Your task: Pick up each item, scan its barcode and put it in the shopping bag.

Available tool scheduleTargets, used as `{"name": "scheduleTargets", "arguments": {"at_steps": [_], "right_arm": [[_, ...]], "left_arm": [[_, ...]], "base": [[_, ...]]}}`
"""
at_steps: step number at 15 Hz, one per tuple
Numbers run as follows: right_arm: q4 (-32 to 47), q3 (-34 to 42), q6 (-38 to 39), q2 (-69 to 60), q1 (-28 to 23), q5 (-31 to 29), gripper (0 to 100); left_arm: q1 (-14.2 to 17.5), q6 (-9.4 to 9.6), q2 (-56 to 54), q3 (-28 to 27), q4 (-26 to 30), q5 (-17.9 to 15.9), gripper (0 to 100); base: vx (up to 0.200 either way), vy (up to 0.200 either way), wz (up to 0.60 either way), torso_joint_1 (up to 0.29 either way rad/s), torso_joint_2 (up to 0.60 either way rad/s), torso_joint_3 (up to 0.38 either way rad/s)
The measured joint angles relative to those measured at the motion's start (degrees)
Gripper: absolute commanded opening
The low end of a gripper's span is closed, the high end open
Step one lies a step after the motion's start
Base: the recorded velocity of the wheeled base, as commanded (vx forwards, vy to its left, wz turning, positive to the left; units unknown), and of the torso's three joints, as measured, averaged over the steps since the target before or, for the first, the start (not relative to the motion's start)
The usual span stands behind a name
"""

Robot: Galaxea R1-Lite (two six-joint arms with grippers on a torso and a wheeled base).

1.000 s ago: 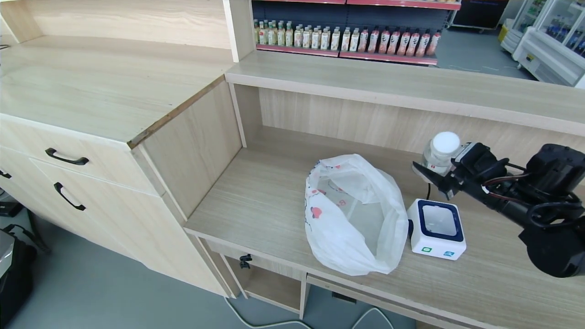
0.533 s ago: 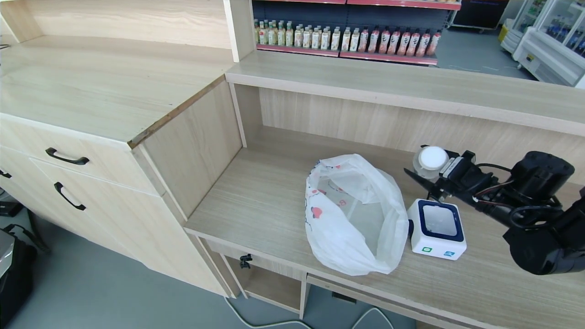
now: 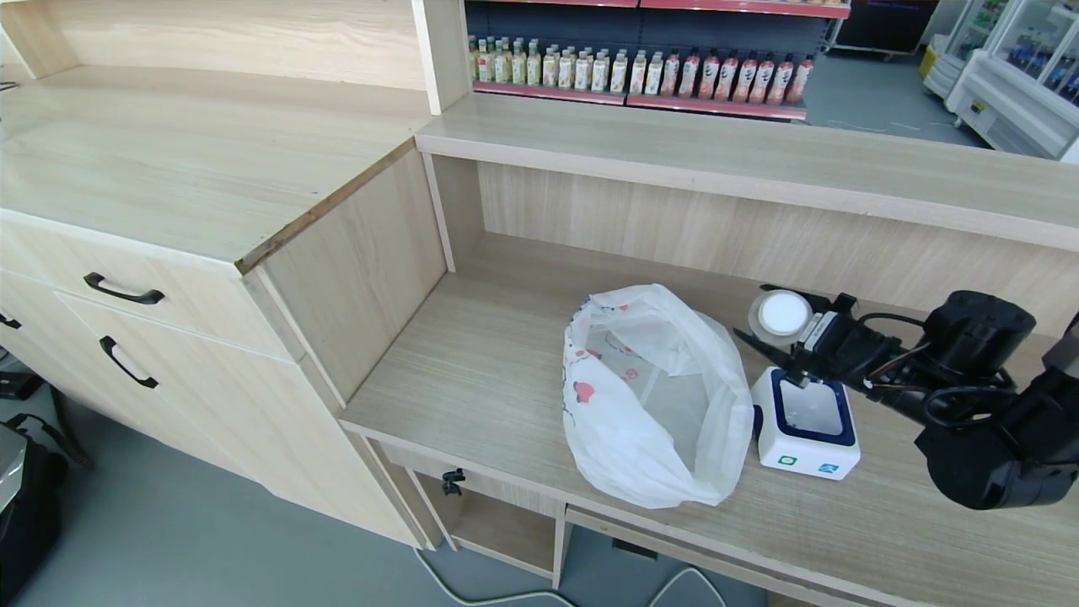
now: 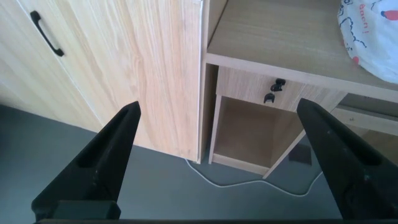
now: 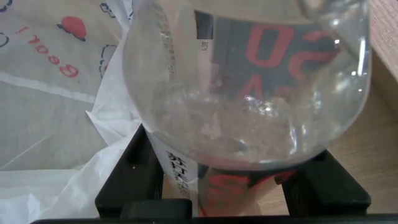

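Right end effector [image 3: 759,324] is pinching the clear bottle [image 3: 784,313] round its body, white cap up, one finger on each side. The scanner [image 3: 807,421] sits just below and in front of the fingertips, and the bottle is not yet over its window. This reads as the scan step: tilt the bottle so its label faces the window, hold it steady, and don't squeeze harder, since a smooth round plastic wall will likely twist in the pads [image 5: 134,180]. Red print and a dark panel show through the wall, but I can't tell if that's the barcode. Shopping bag [image 3: 653,396] lies left of the end effector, touching the scanner. It's thin crumpled printed film with a floppy open mouth, so release low. The scanner is a rigid white box with dark-framed glass, on the wood-grain desk [image 3: 489,362]. Left end effector [image 4: 219,106] is spread and empty, with the desk edge beyond it.
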Motion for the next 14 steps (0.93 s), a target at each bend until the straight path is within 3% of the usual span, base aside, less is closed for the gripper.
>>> {"name": "scheduleTargets", "arguments": {"at_steps": [14], "right_arm": [[0.02, 0.06, -0.96, 2.68, -1.38, 4.07, 0]], "left_arm": [[0.05, -0.02, 0.0, 0.0, 0.0, 0.0, 100]], "base": [[0.0, 0.0, 0.0, 0.0, 0.0, 0.0]]}}
